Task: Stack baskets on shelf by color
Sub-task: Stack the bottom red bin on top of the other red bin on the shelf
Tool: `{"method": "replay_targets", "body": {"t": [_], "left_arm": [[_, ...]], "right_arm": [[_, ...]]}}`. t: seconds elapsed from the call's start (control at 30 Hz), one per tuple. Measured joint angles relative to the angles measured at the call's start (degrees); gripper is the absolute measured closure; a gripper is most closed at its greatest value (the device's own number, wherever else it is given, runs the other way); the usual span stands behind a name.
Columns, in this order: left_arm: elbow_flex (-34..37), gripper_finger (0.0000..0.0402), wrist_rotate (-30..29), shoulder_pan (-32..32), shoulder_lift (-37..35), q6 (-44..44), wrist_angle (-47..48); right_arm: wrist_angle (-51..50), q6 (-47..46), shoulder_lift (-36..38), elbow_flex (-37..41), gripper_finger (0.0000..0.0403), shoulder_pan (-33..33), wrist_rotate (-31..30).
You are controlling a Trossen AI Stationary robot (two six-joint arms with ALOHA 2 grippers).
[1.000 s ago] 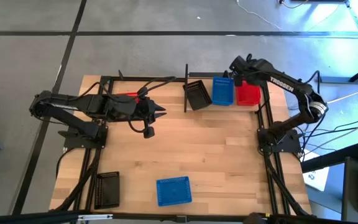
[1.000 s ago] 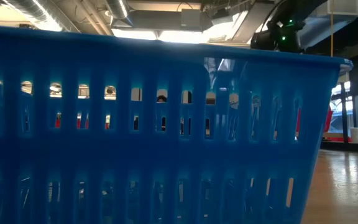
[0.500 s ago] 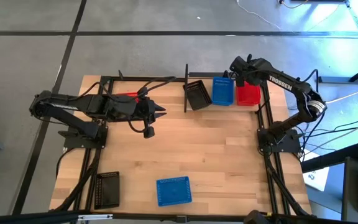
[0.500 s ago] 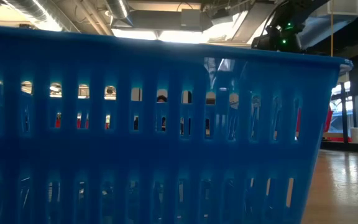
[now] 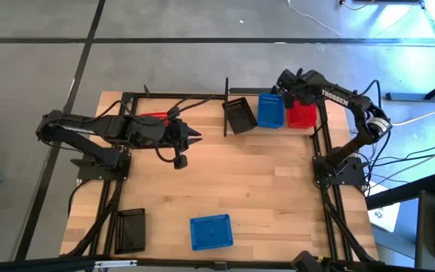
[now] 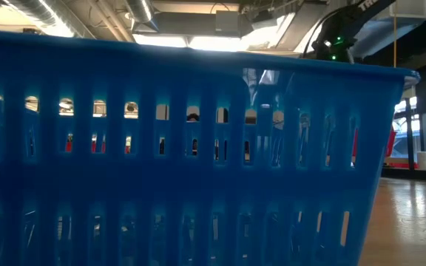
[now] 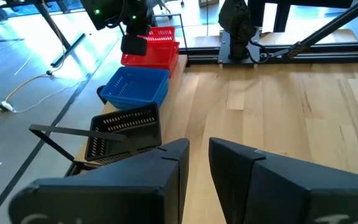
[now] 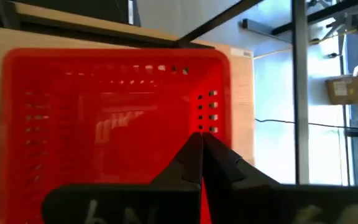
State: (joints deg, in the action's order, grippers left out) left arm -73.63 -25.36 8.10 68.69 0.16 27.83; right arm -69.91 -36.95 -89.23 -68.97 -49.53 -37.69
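Right arm at the red stack; three baskets left out on the worktop.

The right gripper (image 5: 287, 81), jaws pressed together and holding nothing, hovers above the red basket (image 5: 302, 114) on the shelf (image 5: 226, 106). Advisable: lift clear without snagging the rim, then fetch the loose blue basket (image 5: 211, 231) squarely. The left gripper (image 5: 195, 137) waits mid-worktop, jaws slightly spread, empty.

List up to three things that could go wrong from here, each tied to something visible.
1. The right gripper, jaws shut, hangs over the red basket on the shelf; dropping lower, it could knock that basket.
2. The black basket there sits tilted; stacking onto it may fail.
3. A blue basket and another black one lie at the table's front edge, where a clumsy grasp might push them off.
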Motion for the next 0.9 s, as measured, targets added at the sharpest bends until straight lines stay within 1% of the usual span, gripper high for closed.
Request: {"method": "replay_targets", "body": {"t": [0.07,0.13,0.23,0.37,0.5,0.63,0.9], "left_arm": [[0.0,0.0347,0.0,0.0,0.0,0.0,0.0],[0.0,0.0347,0.0,0.0,0.0,0.0,0.0],[0.0,0.0347,0.0,0.0,0.0,0.0,0.0],[0.0,0.0347,0.0,0.0,0.0,0.0,0.0],[0.0,0.0347,0.0,0.0,0.0,0.0,0.0],[0.0,0.0347,0.0,0.0,0.0,0.0,0.0],[0.0,0.0347,0.0,0.0,0.0,0.0,0.0]], "right_arm": [[0.8,0.3,0.0,0.0,0.0403,0.3,0.1],[2.3,2.8,0.0,0.0,0.0403,0.3,1.7],[5.4,6.8,-0.6,0.0,0.0403,-0.4,6.9],[6.8,7.7,-2.6,0.0,0.0403,-1.1,13.1],[6.8,10.4,-5.3,0.0,0.0403,-1.2,15.8],[6.8,10.6,-7.4,0.0,0.0403,-1.1,18.9],[9.5,13.7,-7.5,0.0,0.0403,1.3,22.0]]}}
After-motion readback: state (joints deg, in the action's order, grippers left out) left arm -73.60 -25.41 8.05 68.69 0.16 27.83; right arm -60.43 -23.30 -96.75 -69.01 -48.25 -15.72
